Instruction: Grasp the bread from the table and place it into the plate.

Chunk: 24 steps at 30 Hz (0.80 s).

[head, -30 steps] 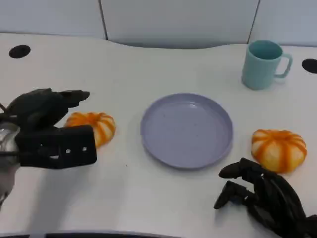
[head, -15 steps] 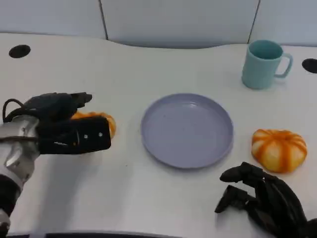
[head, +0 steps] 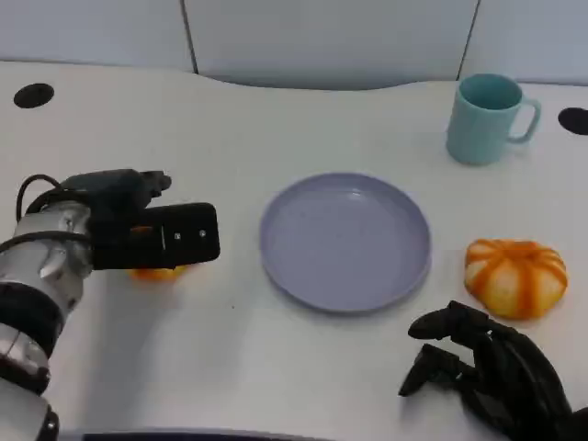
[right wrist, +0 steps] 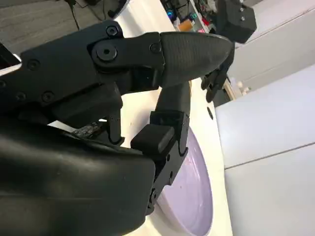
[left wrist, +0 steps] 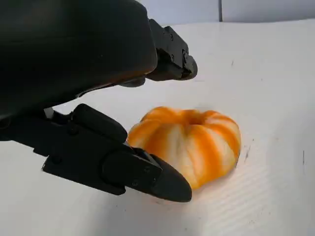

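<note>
On the table, the purple plate (head: 345,241) holds nothing.

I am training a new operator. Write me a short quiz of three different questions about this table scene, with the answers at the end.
1. True or false: the plate already holds a bread.
2. Multiple choice: which hand is over the bread on the robot's left side? A) left hand B) right hand C) neither
3. Fill in: the teal ___ stands beyond the plate, on the robot's right side.

Key:
1. False; the plate has nothing in it.
2. A; its fingers are above the bread, not yet closed on it.
3. mug
</note>
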Available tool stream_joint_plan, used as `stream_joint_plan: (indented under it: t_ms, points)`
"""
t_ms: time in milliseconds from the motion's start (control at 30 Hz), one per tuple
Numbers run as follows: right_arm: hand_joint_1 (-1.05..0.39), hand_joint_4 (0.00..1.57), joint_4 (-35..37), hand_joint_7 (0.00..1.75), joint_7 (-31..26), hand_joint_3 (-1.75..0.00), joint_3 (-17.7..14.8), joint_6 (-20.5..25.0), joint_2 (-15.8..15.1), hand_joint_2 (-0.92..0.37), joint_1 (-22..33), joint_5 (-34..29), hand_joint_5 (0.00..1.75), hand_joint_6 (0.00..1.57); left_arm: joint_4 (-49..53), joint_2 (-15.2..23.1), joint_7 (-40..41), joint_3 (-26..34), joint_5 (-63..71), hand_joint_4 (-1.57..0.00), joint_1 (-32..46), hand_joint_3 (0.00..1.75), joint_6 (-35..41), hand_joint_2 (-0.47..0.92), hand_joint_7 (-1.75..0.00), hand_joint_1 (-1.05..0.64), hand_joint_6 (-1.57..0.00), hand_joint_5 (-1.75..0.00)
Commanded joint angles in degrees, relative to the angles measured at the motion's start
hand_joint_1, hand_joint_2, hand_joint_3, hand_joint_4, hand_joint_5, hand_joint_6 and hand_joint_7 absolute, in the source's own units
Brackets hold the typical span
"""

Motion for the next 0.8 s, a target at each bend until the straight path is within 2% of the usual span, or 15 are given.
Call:
stream_joint_plan:
  t_ms: [33, 500, 700, 800]
  points:
    - [-0.5, 0.75, -2.09, 0.92, -1.03, -0.42, 0.37, 0.76, -0.72, -0.92, 1.34, -0.05, 1.3, 0.74, 3.31, -0.49, 1.25, -0.66, -0.24, -0.01, -1.58, 0.0, -0.32, 0.8, -0.01, -0.76, -0.22, -0.35]
    - [-0.5, 0.74, -5.42, 0.93, -0.96, -0.4, 0.81, 3.1, -0.6, -0.92, 3.24, 1.25, 1.32, 0.73, 9.51, -4.04, 0.07, -1.57, -1.09, 0.0, -2.94, 0.01, 2.2, 0.8, -0.01, -0.73, -0.23, -0.4]
    - [-0.47, 0.72, -2.82, 0.93, 2.01, -0.44, 0.08, 1.68, -0.98, -0.92, 2.58, 2.8, 1.3, 0.7, 11.16, -5.27, 2.05, -2.32, -0.5, -0.01, -2.74, 0.01, 2.49, 0.81, 0.0, -0.76, -0.22, -0.39]
    - [-0.48, 0.75, -2.41, 0.93, 0.7, -0.42, 0.12, 1.54, -1.16, -0.92, 2.49, 2.06, 1.28, 0.72, 11.89, -5.98, 3.59, -3.42, 0.25, -0.03, -2.88, 0.0, 3.02, 0.81, -0.01, -0.76, -0.24, -0.4]
